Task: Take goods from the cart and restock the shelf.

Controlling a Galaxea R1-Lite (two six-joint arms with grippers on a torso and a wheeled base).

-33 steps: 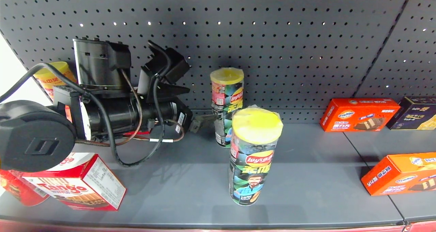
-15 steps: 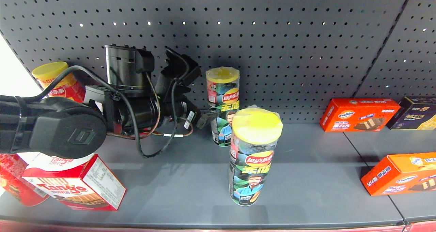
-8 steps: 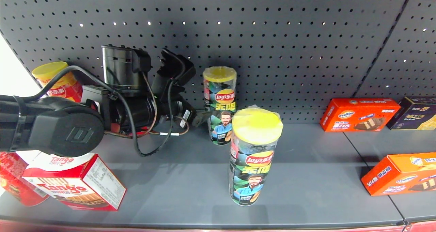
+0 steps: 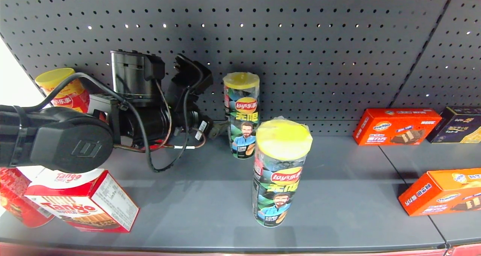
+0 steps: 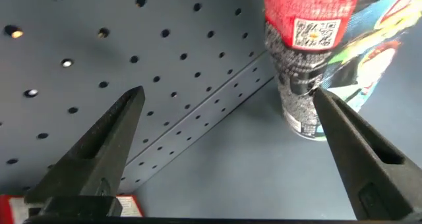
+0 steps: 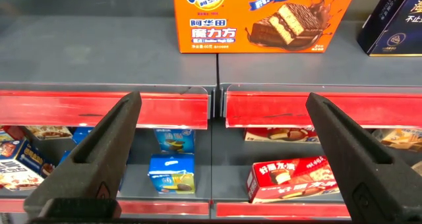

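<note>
The left jaws stand released, spread wide and holding nothing, low over the shelf (image 4: 338, 196) near its back edge. One tip lies right at the side of the back can (image 4: 242, 115) (image 5: 316, 59); whether it touches cannot be told. That can stands upright on the shelf close to the pegboard wall (image 4: 319, 41), yellow lid up. A second can (image 4: 280, 173) of the same kind stands upright nearer the front edge, apart from the first.

At the front left corner lies a red and white box (image 4: 84, 207), and a red can with a yellow lid (image 4: 62, 87) stands at the back left. Toward the right end are an orange box (image 4: 396, 126) at the back, a dark box (image 4: 460, 124) beside it, and another orange box (image 4: 443, 192) farther forward.

The right jaws are likewise released and empty, facing lower shelves with red edge strips (image 6: 171, 109), under an orange box (image 6: 264, 16).
</note>
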